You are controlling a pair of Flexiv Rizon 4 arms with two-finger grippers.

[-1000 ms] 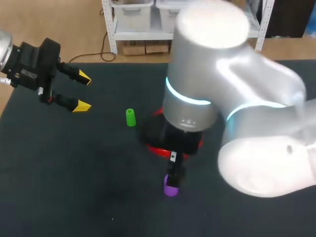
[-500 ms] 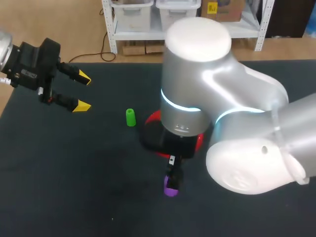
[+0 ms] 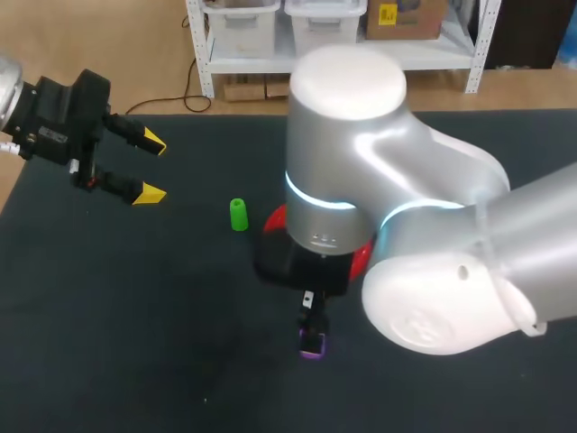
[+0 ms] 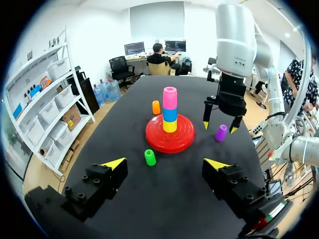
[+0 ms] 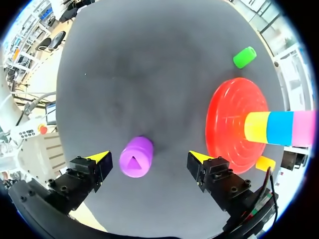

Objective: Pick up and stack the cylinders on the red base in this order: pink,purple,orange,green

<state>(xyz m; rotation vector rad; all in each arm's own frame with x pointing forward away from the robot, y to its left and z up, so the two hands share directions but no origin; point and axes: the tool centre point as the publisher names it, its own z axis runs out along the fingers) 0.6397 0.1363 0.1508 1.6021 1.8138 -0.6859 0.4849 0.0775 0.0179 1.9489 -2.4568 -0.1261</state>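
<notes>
The purple cylinder [image 5: 135, 157] stands upright on the dark table, near the red base [image 5: 230, 124]. My right gripper [image 5: 149, 157] hangs open right over it, fingers either side and apart from it. From the left wrist the purple cylinder [image 4: 221, 132] shows just below the right gripper [image 4: 220, 127]. On the red base [image 4: 155, 135] is a stack of yellow, blue and pink cylinders [image 4: 170, 97]. The green cylinder [image 3: 238, 215] stands beside the base; the orange cylinder [image 4: 156, 107] stands behind it. My left gripper [image 3: 153, 168] is open and empty at the table's far left.
My right arm's large body [image 3: 361, 198] hides most of the red base [image 3: 276, 219] and the stack from the head camera. The dark table [image 3: 135, 316] extends wide on the left and front.
My right arm has shifted left and its gripper has come lower over the purple cylinder, covering more of it. The left arm has stayed still.
</notes>
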